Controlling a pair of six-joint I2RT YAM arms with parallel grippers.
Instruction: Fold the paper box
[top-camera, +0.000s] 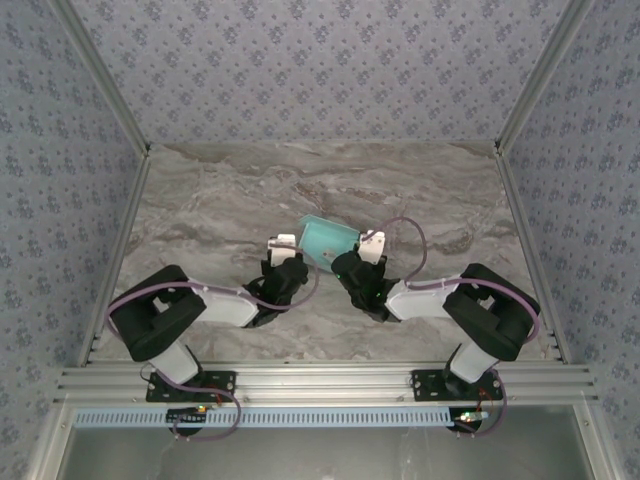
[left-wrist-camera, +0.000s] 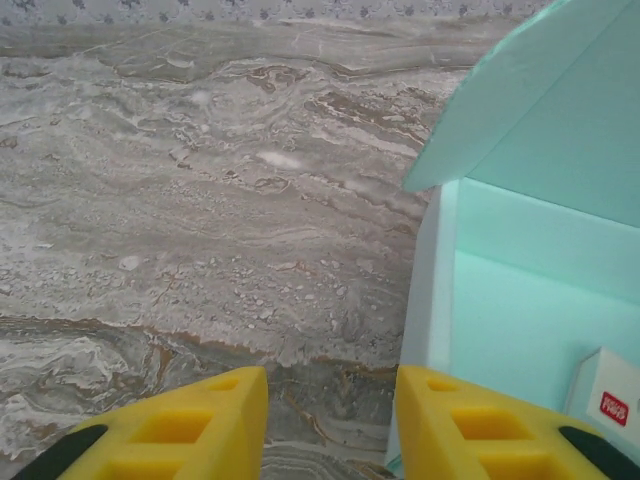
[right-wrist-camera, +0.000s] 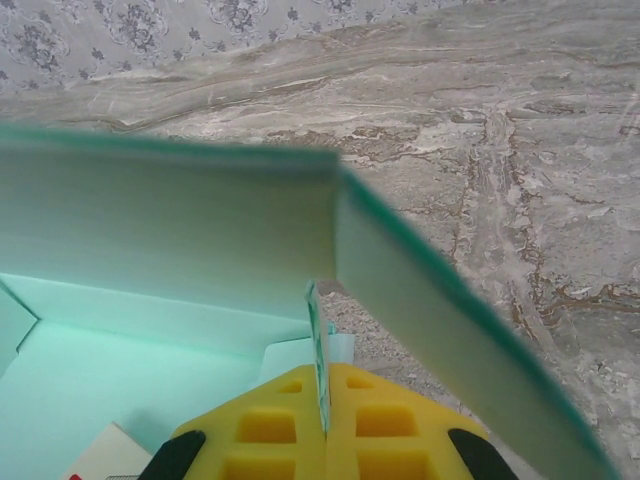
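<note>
The paper box is mint card, partly formed, resting on the marble table between my two grippers. In the right wrist view its walls and a long flap stand up, and my right gripper is shut on a thin upright wall edge of the box. In the left wrist view the box is at the right with its interior showing. My left gripper is open just left of the box's near wall, with bare table between its yellow fingers. From above, the left gripper and right gripper flank the box's near side.
A small white tag with a red mark lies inside the box. The marble table stretches free to the left and back. Patterned walls and metal corner posts enclose the table.
</note>
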